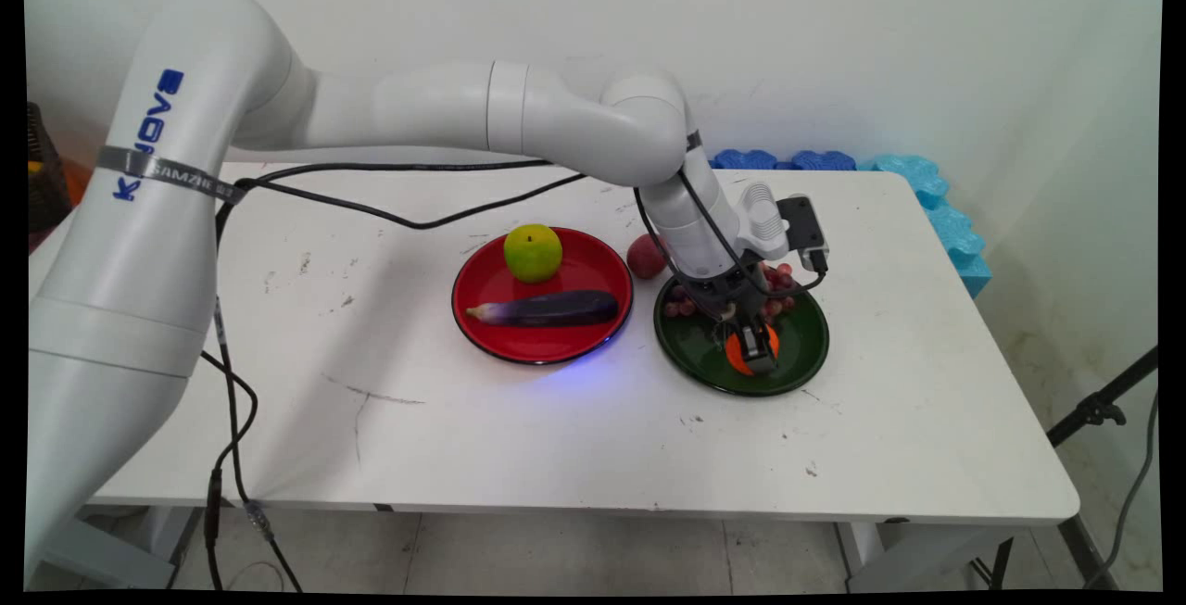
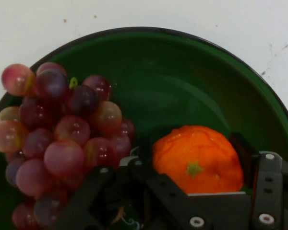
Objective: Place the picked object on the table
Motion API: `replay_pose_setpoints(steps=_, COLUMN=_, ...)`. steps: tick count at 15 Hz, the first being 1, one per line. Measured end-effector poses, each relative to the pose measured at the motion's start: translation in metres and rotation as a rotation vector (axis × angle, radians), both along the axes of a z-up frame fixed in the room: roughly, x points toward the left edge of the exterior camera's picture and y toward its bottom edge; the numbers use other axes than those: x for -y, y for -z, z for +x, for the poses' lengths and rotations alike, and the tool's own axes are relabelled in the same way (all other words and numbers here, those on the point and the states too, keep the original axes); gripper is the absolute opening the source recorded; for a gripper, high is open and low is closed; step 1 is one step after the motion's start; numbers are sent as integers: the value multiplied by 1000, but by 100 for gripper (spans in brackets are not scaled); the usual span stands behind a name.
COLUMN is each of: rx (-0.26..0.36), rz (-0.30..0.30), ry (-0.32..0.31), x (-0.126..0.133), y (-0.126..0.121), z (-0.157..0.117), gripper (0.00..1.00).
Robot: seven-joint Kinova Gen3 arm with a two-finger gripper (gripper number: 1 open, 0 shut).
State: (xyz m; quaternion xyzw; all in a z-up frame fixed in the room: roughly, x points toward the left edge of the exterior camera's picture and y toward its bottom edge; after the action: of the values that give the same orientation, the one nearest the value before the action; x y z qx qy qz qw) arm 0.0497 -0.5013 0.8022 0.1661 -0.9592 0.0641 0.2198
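Scuffed white table, glossy green plate, pincer snug around dimpled round orange beside grapes.

Two plates; one eggplant; one orange; one grape bunch; one green citrus; one red fruit.

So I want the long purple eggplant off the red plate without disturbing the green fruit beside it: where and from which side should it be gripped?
Grip the long purple eggplant across its thick middle, coming straight down from above. It lies flat along the red plate's near half, so fingers closing front-to-back span its narrow width. The round green fruit sits just behind it, so keep the rear finger close to the eggplant.
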Motion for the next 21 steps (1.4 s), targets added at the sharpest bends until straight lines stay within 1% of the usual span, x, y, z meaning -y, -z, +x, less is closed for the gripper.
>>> replay_pose_setpoints(steps=3, rx=-10, rz=-9, ry=10, x=-6, y=-15, z=1, gripper=0)
replay_pose_setpoints(steps=7, rx=-30, rz=-30, ry=23, x=-18, y=-48, z=7, gripper=0)
replay_pose_setpoints(steps=10, rx=-41, rz=-40, ry=32, x=-27, y=-67, z=13, gripper=0)
replay_pose_setpoints(steps=14, rx=-49, rz=-44, ry=49, x=-49, y=-94, z=34, gripper=0)
replay_pose_setpoints(steps=17, rx=-39, rz=-34, ry=58, x=-70, y=-102, z=57, gripper=0)
replay_pose_setpoints(steps=21, rx=-14, rz=-17, ry=61, x=-98, y=-97, z=87, gripper=0)
